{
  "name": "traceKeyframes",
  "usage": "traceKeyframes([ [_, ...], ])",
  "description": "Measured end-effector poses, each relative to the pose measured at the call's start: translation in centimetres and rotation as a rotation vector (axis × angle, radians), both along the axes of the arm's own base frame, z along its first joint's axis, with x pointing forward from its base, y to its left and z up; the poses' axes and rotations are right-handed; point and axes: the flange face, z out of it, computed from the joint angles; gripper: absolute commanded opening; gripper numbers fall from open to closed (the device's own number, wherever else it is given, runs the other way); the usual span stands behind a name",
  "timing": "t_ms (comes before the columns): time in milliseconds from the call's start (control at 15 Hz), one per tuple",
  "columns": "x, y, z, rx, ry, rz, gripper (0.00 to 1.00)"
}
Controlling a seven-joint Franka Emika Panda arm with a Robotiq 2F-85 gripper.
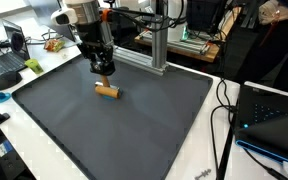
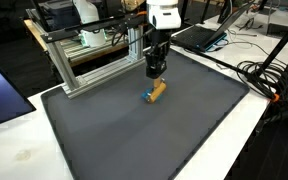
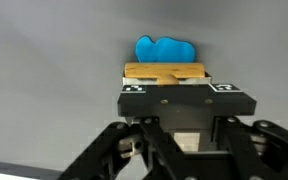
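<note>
**Pincer clamped on wooden roller, mid-mat**

Dark grey mat (image 1: 134, 130) covers white counter (image 2: 24, 150). Pincer (image 1: 105, 72) stands vertical, jaws together on the small tan wooden roller, held above the mat near the aluminium frame (image 2: 94, 55). Advice: keep grip centred, lift straight, avoid tilting.

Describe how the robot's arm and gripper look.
The arm has white, rounded links in both exterior views. The gripper is black, with angular linkage bars visible in the wrist view. Each of its fingertips carries a small black patch with white marks. Black cables are clearly visible.
</note>
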Motion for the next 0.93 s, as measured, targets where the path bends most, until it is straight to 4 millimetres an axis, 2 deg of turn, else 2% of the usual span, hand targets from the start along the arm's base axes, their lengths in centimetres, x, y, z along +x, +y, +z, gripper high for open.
traceKeyframes([
  [933,0.35,-0.48,0.02,0.006,0.062,-0.011,0.22],
])
